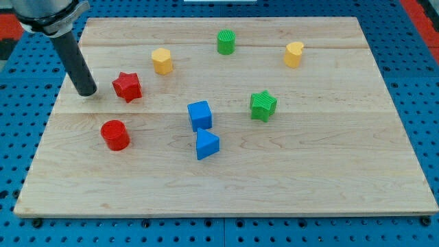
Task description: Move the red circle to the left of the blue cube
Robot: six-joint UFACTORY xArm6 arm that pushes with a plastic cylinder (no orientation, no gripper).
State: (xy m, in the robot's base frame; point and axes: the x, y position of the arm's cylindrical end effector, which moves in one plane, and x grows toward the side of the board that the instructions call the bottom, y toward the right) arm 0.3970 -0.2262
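Note:
The red circle (115, 134) is a short red cylinder at the board's left, below the middle. The blue cube (199, 114) stands near the centre, to the right of the red circle and slightly higher in the view. My tip (87, 92) rests on the board at the upper left. It is above and left of the red circle, with a gap between them. It is close to the left side of the red star (127, 86) and not touching it.
A blue triangle (206, 145) sits just below the blue cube. A green star (263, 105) is right of centre. A yellow hexagon (162, 60), a green cylinder (226, 42) and a yellow block (293, 54) lie along the top. The wooden board (343, 178) lies on blue pegboard.

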